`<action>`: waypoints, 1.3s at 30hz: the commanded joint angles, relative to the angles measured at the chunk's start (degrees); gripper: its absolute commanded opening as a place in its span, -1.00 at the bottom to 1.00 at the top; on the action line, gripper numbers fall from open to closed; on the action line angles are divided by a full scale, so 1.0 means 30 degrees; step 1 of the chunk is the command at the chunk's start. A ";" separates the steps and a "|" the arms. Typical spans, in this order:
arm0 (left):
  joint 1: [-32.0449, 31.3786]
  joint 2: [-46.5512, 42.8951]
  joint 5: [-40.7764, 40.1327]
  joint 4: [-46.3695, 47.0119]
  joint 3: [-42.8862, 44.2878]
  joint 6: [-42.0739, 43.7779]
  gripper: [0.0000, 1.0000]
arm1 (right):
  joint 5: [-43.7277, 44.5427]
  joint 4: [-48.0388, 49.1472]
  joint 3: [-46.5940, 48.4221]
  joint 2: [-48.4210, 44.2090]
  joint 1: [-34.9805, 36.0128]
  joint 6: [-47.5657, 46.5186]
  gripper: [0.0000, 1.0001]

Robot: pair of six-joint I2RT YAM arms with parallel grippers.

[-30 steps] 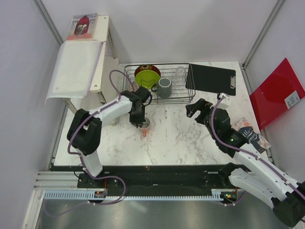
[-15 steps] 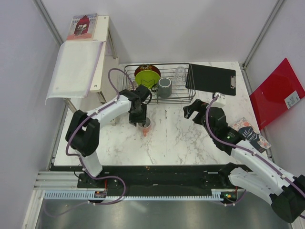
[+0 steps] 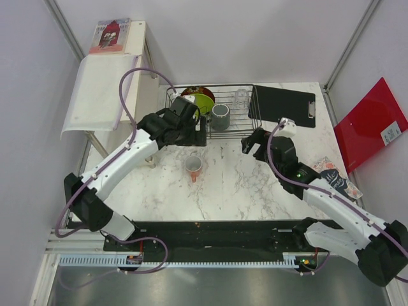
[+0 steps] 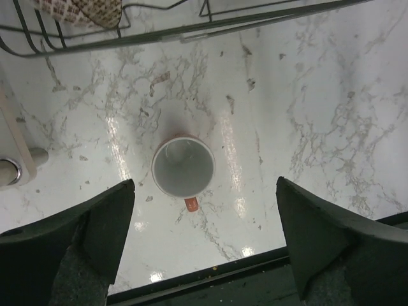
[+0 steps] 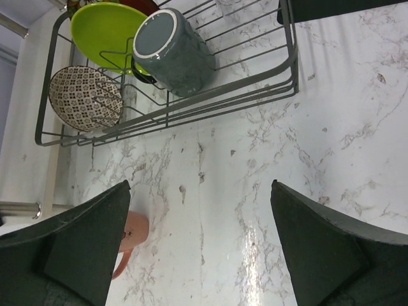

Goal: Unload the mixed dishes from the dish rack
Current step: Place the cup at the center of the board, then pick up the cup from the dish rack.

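Observation:
The orange-red cup [image 3: 194, 167] [image 4: 183, 167] [image 5: 131, 236] stands upright on the marble table, free of both grippers. My left gripper [image 3: 192, 135] [image 4: 204, 183] hangs open high above it, by the front left corner of the dish rack [image 3: 236, 134] [image 5: 191, 105] [image 4: 191, 29]. In the rack are the lime-green plate [image 3: 203, 102] [image 5: 105, 29], the dark red bowl [image 3: 194, 92], the dark grey mug [image 3: 220, 116] [image 5: 175, 51], the small patterned bowl [image 5: 86, 99] [image 4: 80, 9] and the clear glass [image 3: 241, 97]. My right gripper [image 3: 252, 144] [image 5: 199, 185] is open and empty in front of the rack's right end.
A black clipboard [image 3: 284, 105] lies flat at the rack's right end. A white shelf stand [image 3: 105, 89] is at the back left, with one leg [image 4: 13, 169] near the cup. A red folder [image 3: 370, 124] and a printed packet [image 3: 335, 178] lie at the right.
My left gripper opened, let go of the cup and rose back toward the rack. The cup stays standing on the table. My right gripper crept a little toward the rack.

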 commanded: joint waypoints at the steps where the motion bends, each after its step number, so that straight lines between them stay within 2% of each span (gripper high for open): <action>1: -0.1460 -0.2372 -0.2359 0.1950 0.0118 0.1196 0.99 | 0.0448 0.1072 0.2459 0.2557 0.0005 -0.1165 0.96; 3: -0.1608 -0.3337 -0.2183 0.3497 -0.0645 0.1022 0.98 | 0.0887 0.1072 0.3546 0.4461 0.0005 -0.1811 0.96; 6: -0.1843 -0.5154 -0.1480 0.5491 -0.2549 0.0903 0.98 | 0.1795 0.1014 0.6965 0.7156 0.0005 -0.3889 0.96; 10: -0.2252 -0.7089 -0.1709 0.7078 -0.4540 0.1605 0.98 | 0.2121 0.0517 1.0803 1.0759 0.0005 -0.6644 0.96; 15: -0.2312 -0.8438 -0.1860 0.7551 -0.5306 0.2484 0.98 | 0.1302 0.0341 1.4529 1.4804 0.0005 -0.8840 0.96; 22: -0.2312 -0.9787 -0.1860 0.8605 -0.7267 0.2749 0.99 | 0.1330 0.1304 1.5212 1.7328 0.0005 -0.9927 0.96; 29: -0.2312 -0.9963 -0.1742 0.8694 -0.8031 0.2574 0.99 | 0.0597 0.2507 1.5797 1.8792 -0.0112 -1.1071 0.96; 39: -0.2312 -1.0052 -0.1742 0.8840 -0.8588 0.2427 0.98 | -0.0016 0.2537 1.7291 2.0551 -0.0434 -1.1542 0.96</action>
